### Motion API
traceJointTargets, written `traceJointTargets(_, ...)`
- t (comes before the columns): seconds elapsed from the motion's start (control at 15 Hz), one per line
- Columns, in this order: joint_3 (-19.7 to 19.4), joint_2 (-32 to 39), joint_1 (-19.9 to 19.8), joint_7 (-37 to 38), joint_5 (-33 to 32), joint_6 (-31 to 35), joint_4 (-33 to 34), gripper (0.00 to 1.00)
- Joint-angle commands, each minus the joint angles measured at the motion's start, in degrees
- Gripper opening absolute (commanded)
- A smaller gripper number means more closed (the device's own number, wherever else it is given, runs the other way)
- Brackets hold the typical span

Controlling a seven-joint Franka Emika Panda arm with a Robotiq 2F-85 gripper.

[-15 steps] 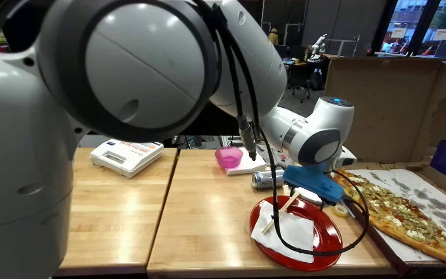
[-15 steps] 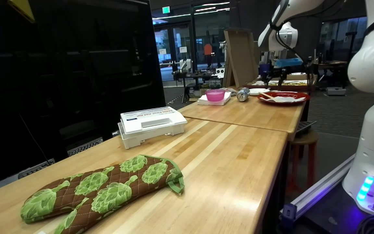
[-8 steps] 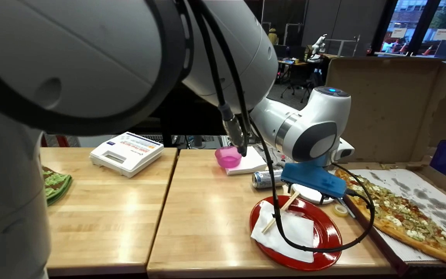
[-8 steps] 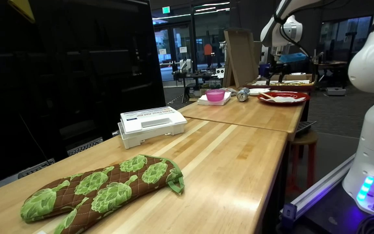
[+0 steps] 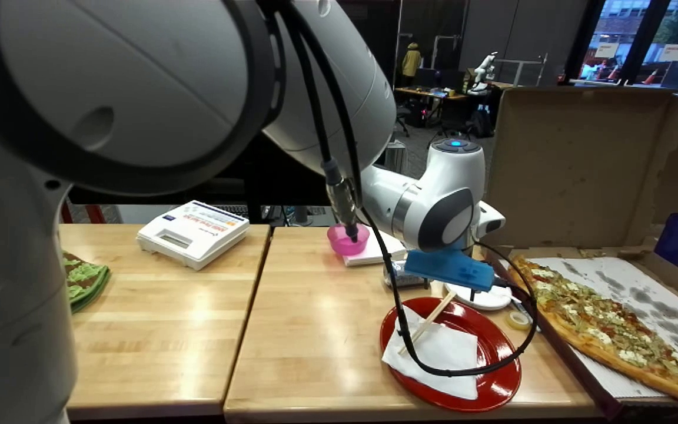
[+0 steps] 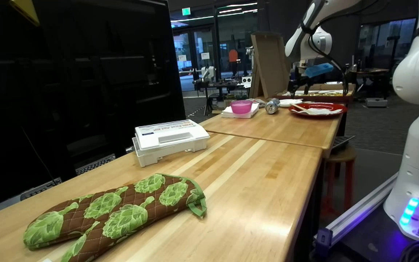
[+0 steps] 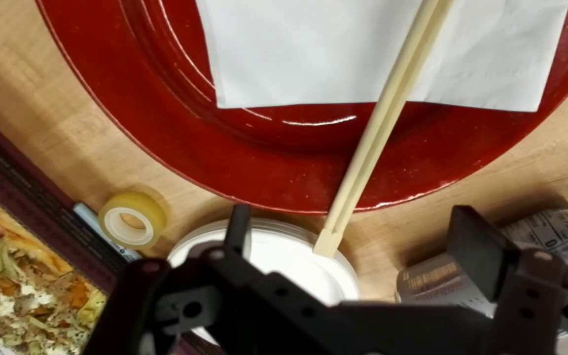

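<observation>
My gripper point(image 7: 352, 222) is open above the table with nothing between its fingers. Below the gap in the wrist view, a pair of pale wooden chopsticks point(image 7: 372, 143) lies across a white napkin point(image 7: 313, 54) on a red plate point(image 7: 259, 162). Their joined end reaches past the rim, over a stack of white lids or small plates point(image 7: 289, 261), which the left finger partly covers. A silver can point(image 7: 432, 282) lies on its side under the right finger, partly hidden. In an exterior view the gripper point(image 5: 449, 288) hangs behind the red plate, near the can.
An open pizza box point(image 5: 580, 171) with pizza point(image 5: 604, 330) stands beside the plate. A tape roll point(image 7: 152, 212) and a pen point(image 7: 91, 222) lie along its edge. Elsewhere are a pink bowl point(image 5: 348, 241) on white napkins, a first aid kit point(image 5: 195, 232) and an oven mitt point(image 6: 122, 211).
In an exterior view my gripper has shifted left, toward the can, showing more of the white stack. The arm's swing has uncovered part of the oven mitt. The objects have not moved.
</observation>
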Motion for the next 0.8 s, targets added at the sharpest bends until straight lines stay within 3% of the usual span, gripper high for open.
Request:
traceJointTargets(0.0,-0.43,-0.68,1.24,5.12,-4.36,0.5,-1.9,1.0)
traceJointTargets(0.33,-1.01,-1.95,1.37,9.53,-7.92,-3.08,-3.47,1.0)
traceJointTargets(0.73,0.13,-0.94,0.59,4.24,-5.92,-10.58,-2.06,1.0)
